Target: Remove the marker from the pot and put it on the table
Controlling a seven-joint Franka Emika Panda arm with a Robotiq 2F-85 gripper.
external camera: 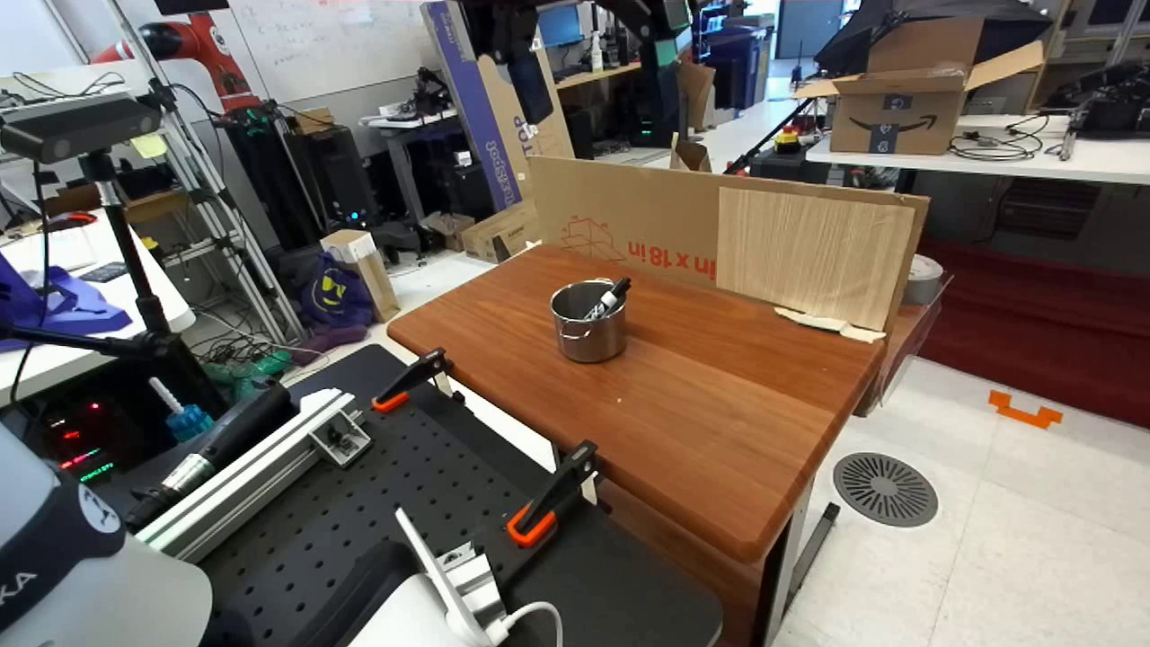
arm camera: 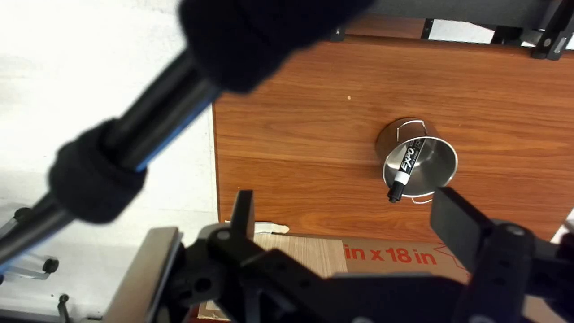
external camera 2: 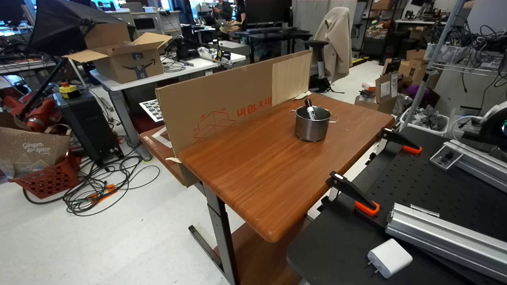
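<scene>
The marker is a black and white pen with a black cap. It leans in the pot, cap end sticking out over the rim, in both exterior views (external camera: 608,300) (external camera 2: 311,111) and the wrist view (arm camera: 409,162). The pot is small, silver and upright, with thin wire side handles (external camera: 589,341) (external camera 2: 311,131) (arm camera: 389,137). It stands on the reddish-brown wooden table (external camera: 710,404) (external camera 2: 253,174) (arm camera: 287,143). My gripper (external camera: 602,128) is open and empty, high above the table's far side. In the wrist view its fingers (arm camera: 343,202) are wide apart, with the pot beyond the right fingertip.
An upright cardboard sheet (external camera: 629,211) with a pale wood-grain panel (external camera: 813,252) stands along the table's far edge. A black perforated bench (external camera: 431,476) adjoins the near side. Two black clamps with orange parts (external camera: 557,490) (external camera: 413,377) sit at the joint.
</scene>
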